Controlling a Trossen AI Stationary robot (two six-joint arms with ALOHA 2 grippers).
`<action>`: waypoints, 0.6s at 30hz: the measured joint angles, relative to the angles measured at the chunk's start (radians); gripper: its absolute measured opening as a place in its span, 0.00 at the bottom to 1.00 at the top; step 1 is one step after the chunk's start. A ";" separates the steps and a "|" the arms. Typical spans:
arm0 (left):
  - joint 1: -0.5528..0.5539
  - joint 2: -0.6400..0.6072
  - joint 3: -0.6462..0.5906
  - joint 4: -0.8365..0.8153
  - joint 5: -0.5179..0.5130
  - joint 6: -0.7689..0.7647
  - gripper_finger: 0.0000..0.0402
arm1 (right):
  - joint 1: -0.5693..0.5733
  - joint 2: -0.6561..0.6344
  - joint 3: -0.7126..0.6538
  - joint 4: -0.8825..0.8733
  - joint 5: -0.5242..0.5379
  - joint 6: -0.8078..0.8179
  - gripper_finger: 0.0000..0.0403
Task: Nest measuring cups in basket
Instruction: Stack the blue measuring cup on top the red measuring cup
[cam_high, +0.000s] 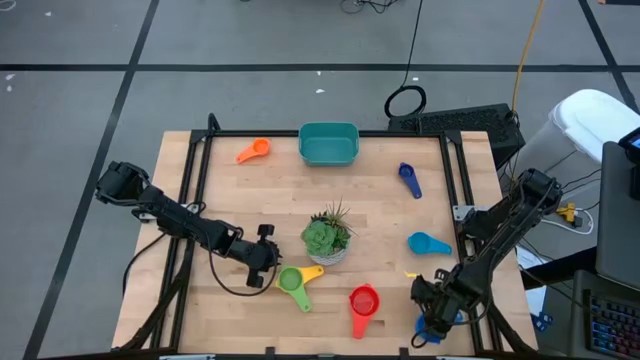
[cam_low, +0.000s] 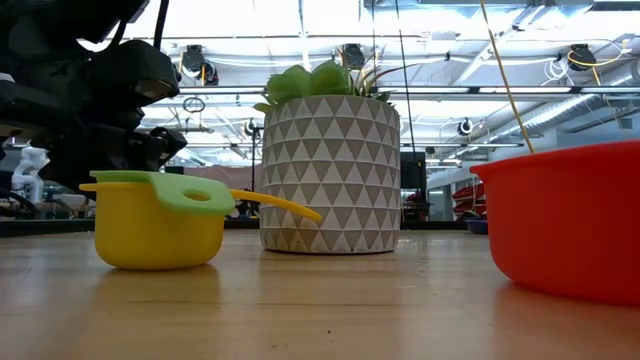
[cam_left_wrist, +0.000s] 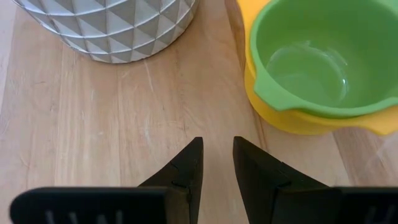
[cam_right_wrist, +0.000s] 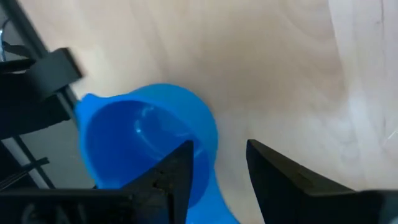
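Observation:
Near the table's front right corner lies a blue measuring cup (cam_right_wrist: 146, 140), and my right gripper (cam_right_wrist: 217, 168) hangs open over it, one finger above the bowl, the other outside the wall. My left gripper (cam_left_wrist: 217, 168) is open, with nothing between its fingers, just left of a green cup (cam_left_wrist: 317, 56) nested in a yellow cup (cam_left_wrist: 298, 118). A red cup (cam_high: 363, 303), a light blue cup (cam_high: 428, 243), a dark blue cup (cam_high: 409, 179) and an orange cup (cam_high: 252, 151) lie loose on the table. The teal basket (cam_high: 328, 143) stands at the far edge. My right gripper comes from above, slanting down, with the blue cup's wall near the handle root (cam_right_wrist: 208, 158) between its open fingers. Whether either finger touches the cup, I cannot tell. The cup rests on the table, open side up.
A succulent in a white patterned pot (cam_high: 327, 238) stands mid-table, between the nested cups and the light blue cup. A black frame rail (cam_right_wrist: 37, 81) runs just beside the blue cup at the table's right edge.

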 joint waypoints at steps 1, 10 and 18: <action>-0.001 0.000 0.000 0.000 0.000 -0.003 0.23 | 0.000 0.000 -0.009 0.009 0.000 0.010 0.36; -0.004 0.000 0.000 0.000 0.000 -0.006 0.23 | 0.000 0.000 -0.064 0.065 -0.057 0.111 0.06; -0.003 0.000 0.000 0.012 0.000 -0.008 0.23 | -0.024 0.000 -0.065 0.158 0.081 0.305 0.01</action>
